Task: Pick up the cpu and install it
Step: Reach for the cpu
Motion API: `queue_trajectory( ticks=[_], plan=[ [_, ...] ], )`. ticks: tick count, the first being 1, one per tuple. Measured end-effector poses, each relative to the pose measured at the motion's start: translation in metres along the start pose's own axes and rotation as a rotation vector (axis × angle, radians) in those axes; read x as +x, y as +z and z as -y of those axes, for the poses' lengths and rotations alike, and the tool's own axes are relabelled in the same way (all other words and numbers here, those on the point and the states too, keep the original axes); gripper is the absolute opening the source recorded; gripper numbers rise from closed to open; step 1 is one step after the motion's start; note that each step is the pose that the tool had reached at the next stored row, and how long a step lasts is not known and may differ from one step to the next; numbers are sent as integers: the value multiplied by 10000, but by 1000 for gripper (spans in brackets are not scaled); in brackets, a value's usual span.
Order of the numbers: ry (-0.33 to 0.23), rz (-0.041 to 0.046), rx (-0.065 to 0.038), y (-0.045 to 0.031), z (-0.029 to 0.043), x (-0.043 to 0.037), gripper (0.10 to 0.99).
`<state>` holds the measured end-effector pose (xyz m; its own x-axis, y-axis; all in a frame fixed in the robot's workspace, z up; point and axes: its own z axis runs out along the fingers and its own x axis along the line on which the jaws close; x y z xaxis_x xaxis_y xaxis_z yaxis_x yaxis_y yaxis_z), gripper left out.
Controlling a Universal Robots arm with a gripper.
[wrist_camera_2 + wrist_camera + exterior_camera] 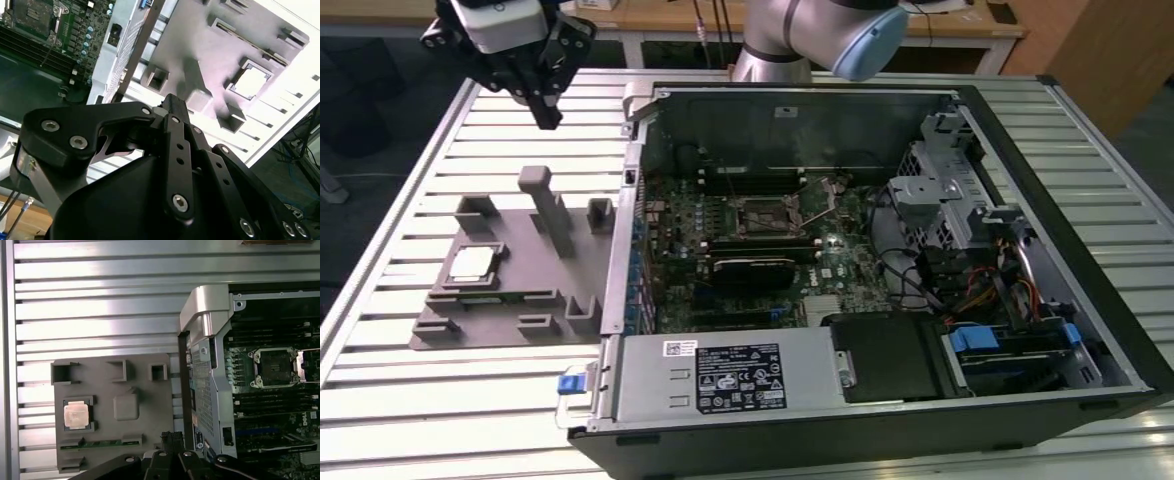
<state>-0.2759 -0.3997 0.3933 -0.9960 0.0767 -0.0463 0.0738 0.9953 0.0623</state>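
Observation:
The cpu [471, 264] is a small silvery square chip lying in a pocket of the grey fixture tray [520, 305], at the exterior view's left. Both wrist views show the cpu [76, 415] [248, 81] flat in its recess. My gripper [550, 122] hangs high above the slatted table, beyond the tray's far end and well apart from the chip, with its fingers together and nothing between them. The gripper [171, 436] [172, 100] also shows in both wrist views. The motherboard's socket [767, 212] [274, 367] sits bare inside the open computer case.
The open computer case [881, 260] lies on its side at the exterior view's right of the tray, its raised metal wall [630, 200] next to the tray. Upright posts [540, 205] rise from the tray. The silver-grey power supply [720, 378] is at the case front.

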Motion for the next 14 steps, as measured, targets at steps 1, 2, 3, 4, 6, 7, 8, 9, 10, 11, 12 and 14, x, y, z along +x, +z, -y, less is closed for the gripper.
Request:
queue_trajectory(
  ticks=[1, 2, 3, 4, 6, 7, 8, 9, 10, 11, 12, 14],
  plan=[
    [-1, 3, -1, -1, 2, 18, 106],
    [-1, 6, -2, -2, 3, 36, 106],
    [-1, 9, -3, -2, 5, 55, 106],
    [-1, 12, -5, -3, 6, 74, 106],
    [-1, 18, -7, -5, 9, 112, 106],
    [0, 20, -8, -6, 10, 130, 106],
    [0, 23, -9, -7, 12, 147, 106],
    [0, 25, -10, -8, 14, 164, 106],
    [-1, 27, -10, -9, 15, 181, 106],
    [-1, 29, -11, -10, 16, 198, 106],
    [-1, 31, -11, -10, 18, 214, 106],
    [-2, 35, -12, -11, 20, 244, 106]
  ],
)
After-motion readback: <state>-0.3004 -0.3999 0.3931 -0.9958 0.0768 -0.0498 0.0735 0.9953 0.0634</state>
